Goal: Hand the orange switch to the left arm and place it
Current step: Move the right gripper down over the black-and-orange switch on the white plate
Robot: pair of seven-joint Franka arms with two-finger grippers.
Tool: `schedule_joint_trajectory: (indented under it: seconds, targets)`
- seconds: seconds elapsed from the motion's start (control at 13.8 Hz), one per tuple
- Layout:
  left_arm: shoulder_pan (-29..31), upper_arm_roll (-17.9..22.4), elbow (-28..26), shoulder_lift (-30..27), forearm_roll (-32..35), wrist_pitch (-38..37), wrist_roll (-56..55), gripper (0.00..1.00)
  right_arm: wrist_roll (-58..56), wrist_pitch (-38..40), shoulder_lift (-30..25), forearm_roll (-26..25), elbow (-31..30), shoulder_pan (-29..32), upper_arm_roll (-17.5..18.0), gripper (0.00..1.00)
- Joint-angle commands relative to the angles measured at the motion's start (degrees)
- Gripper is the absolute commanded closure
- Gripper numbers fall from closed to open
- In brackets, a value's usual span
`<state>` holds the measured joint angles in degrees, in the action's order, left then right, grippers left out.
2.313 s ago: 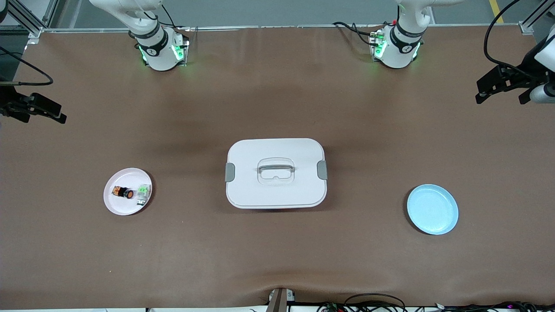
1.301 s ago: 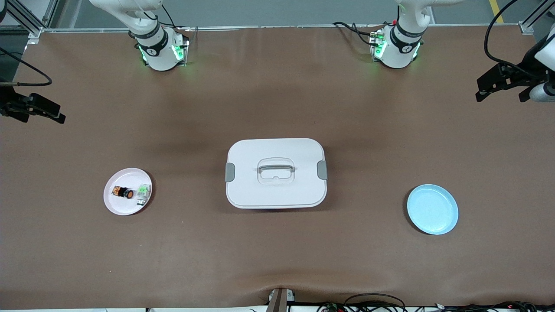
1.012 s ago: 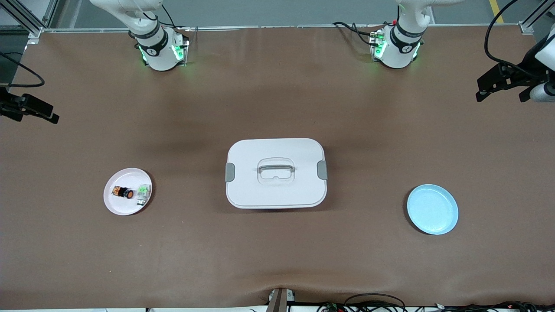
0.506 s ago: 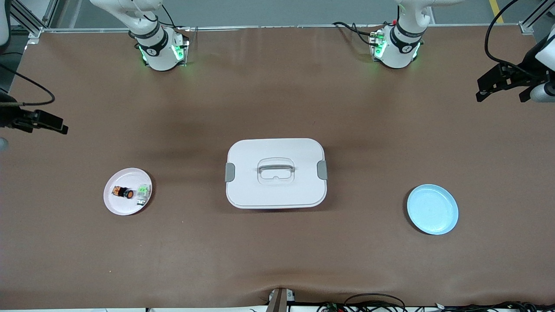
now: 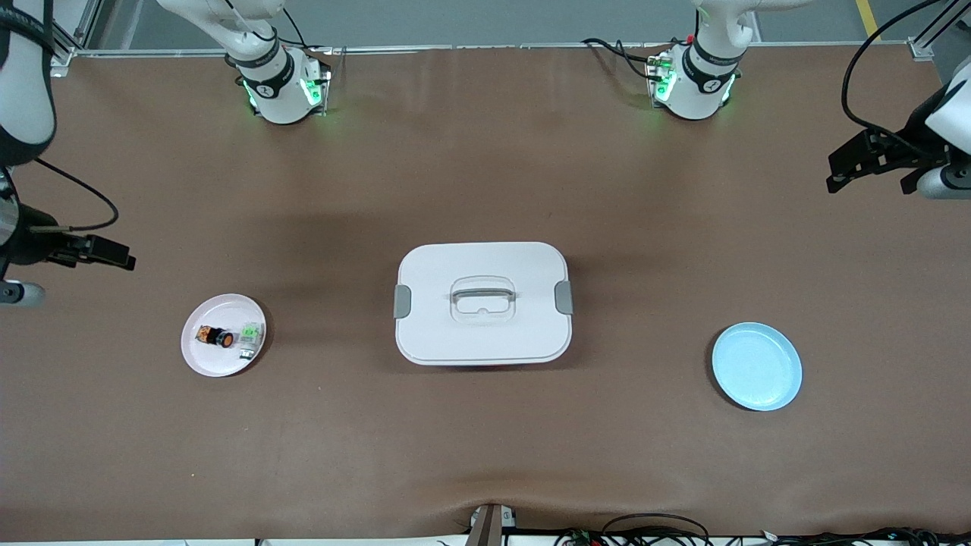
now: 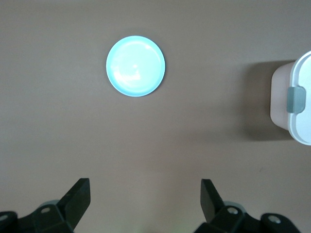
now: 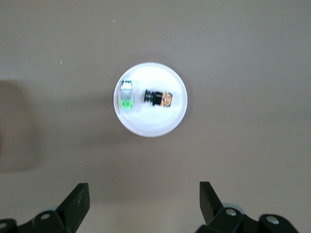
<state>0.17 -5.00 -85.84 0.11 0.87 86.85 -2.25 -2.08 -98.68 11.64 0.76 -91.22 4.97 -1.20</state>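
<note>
Orange switch (image 5: 215, 336) on pink plate (image 5: 205, 356), both grippers (left (image 6: 145, 206), right (image 7: 144, 204)) released, aloft.

1. The box (image 5: 482, 303) sits mid-surface (image 5: 485, 432).
2. Toward the right arm's end, a plate (image 5: 205, 356) carries the orange switch (image 5: 215, 337), the second switch (image 5: 251, 339) just beside it.
3. Toward the left arm's end lies another plate (image 5: 756, 366).

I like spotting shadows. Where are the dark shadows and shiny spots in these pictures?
Front view: soft dark patches lie on the brown table farther from the camera than the box, and green lights glow at both arm bases. Left wrist view: the blue plate shines pale in its middle, and the box casts a shadow beside it. Right wrist view: a blurry dark patch sits at one edge; the orange switch looks clear.
</note>
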Motion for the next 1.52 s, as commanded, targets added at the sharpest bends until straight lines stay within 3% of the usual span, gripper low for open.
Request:
schedule_joint_trajectory:
  seconds: [0.0, 0.51, 0.8, 1.45]
  targets:
    - [0.09, -0.01, 1.29, 0.94, -0.52, 1.83, -0.12, 0.0, 0.06, -5.1, 4.35, -0.76, -0.01, 1.27, 0.58, 0.0]
    - [0.97, 0.16, 1.29, 0.86, -0.08, 1.66, 0.4, 0.0, 1.99, -30.49, 10.59, 3.28, -13.27, 2.68, 0.67, 0.0]
    - [2.55, 0.08, 1.29, 0.77, -0.78, 1.75, 0.93, 0.0, 2.0, -37.27, 16.48, 4.87, -13.55, 2.77, 0.67, 0.0]
    - [2.64, 0.08, 1.12, 1.3, -0.78, 1.84, -0.12, 0.0, 1.65, -40.98, 22.99, 7.15, -13.37, 2.33, 0.67, 0.0]
